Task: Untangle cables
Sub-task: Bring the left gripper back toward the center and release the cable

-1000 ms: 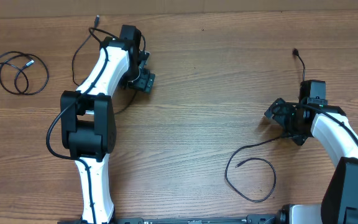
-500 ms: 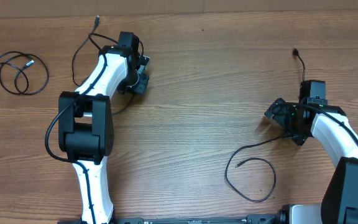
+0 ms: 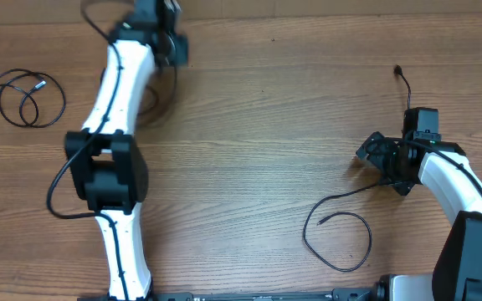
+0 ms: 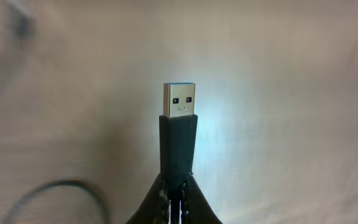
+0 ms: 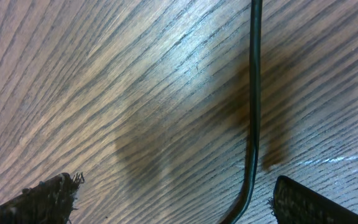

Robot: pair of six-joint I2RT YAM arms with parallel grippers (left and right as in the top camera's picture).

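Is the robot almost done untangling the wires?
Partly. Done: the far-left cable and the right cable lie well apart, no knot between them. In hand: the left gripper is shut on a USB plug. Left: both cables are looped, and the open right gripper straddles the right one without holding it.

Open across the middle of the surface (image 3: 249, 134), between the 2 arms. Barred on the left by the left arm (image 3: 111, 100), stretched from near edge to far edge. Cluttered far left by a coiled cable (image 3: 28, 99), and beside the right arm (image 3: 454, 180) by a looped cable (image 3: 337, 241).
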